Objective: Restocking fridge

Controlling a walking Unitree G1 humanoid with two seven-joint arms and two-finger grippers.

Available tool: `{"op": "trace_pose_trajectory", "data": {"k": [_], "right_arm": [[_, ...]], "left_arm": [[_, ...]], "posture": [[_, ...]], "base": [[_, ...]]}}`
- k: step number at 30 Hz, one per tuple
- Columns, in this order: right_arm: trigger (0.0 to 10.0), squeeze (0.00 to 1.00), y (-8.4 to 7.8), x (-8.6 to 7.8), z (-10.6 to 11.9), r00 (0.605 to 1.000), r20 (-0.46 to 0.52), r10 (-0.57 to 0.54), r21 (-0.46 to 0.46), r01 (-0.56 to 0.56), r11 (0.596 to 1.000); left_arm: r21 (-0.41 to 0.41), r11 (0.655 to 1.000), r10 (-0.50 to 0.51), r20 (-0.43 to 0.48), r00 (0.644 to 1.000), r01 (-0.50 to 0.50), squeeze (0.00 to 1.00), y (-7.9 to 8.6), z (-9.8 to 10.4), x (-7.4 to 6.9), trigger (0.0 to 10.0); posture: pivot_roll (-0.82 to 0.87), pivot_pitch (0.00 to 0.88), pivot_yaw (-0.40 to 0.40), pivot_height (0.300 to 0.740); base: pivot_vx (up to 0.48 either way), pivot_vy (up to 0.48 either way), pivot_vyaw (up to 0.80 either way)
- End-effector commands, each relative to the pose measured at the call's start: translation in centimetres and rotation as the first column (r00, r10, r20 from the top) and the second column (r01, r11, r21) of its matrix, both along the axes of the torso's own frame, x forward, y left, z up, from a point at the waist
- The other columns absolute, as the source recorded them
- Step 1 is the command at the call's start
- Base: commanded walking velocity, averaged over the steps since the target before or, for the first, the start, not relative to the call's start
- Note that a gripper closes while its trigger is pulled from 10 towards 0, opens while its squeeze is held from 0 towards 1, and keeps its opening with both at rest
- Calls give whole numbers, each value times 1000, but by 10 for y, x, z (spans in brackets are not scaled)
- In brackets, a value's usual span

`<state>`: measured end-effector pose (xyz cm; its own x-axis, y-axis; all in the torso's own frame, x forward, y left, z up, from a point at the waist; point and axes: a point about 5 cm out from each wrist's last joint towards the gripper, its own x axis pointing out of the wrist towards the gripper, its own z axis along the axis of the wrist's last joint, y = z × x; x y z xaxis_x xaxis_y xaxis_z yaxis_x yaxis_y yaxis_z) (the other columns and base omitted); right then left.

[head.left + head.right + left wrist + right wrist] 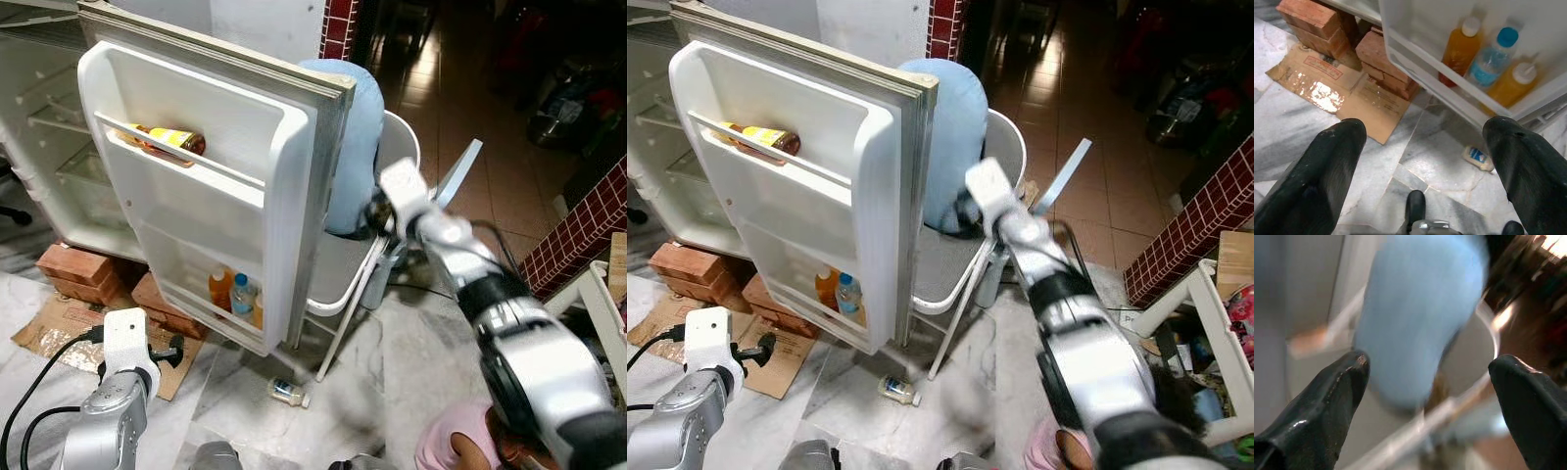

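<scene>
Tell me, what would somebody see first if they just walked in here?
Probably the big white fridge door swung wide open, with a brown bottle lying on its upper shelf and three bottles standing in its bottom rack. Just behind it, the right gripper, fingers apart, reaches toward a light blue cushion on a white chair. One small bottle lies on the marble floor below the door.

Two head cameras look forward and down from above, side by side, both taking in the open fridge door (211, 186) at upper left and the white chair (377, 264) at centre. The left wrist camera sits low, facing the marble floor (1435, 161) and the door's bottom shelf (1484, 105) at close range. The right wrist camera, blurred, faces the blue cushion (1415, 318) on the chair from very near.
</scene>
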<state>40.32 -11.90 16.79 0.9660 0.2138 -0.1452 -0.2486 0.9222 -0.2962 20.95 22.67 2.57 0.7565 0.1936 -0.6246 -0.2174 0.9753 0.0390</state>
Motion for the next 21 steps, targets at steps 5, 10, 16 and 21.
{"op": "trace_pose_trajectory", "data": {"k": [5,10,16,21], "right_arm": [[10000,0,66,-2,24,994,45,99,331,-108,937],[10000,0,128,-32,51,836,168,522,558,-517,650],[10000,0,103,-73,53,565,252,785,495,-773,397],[10000,0,56,-46,-9,760,-2,650,299,-620,725]], "left_arm": [[14,1000,-8,4,1000,7,0,-4,2,3,10000],[9,1000,-6,8,1000,6,0,-7,3,2,10000],[-4,1000,-5,8,1000,5,0,-8,3,1,10000],[-13,1000,-10,6,1000,10,0,-8,4,1,10000]], "posture": [[168,0,-89,740],[171,0,-100,740],[156,0,-93,740],[148,0,-84,740]], "base": [[0,0,0],[0,0,0],[0,0,0],[0,0,0]]}}
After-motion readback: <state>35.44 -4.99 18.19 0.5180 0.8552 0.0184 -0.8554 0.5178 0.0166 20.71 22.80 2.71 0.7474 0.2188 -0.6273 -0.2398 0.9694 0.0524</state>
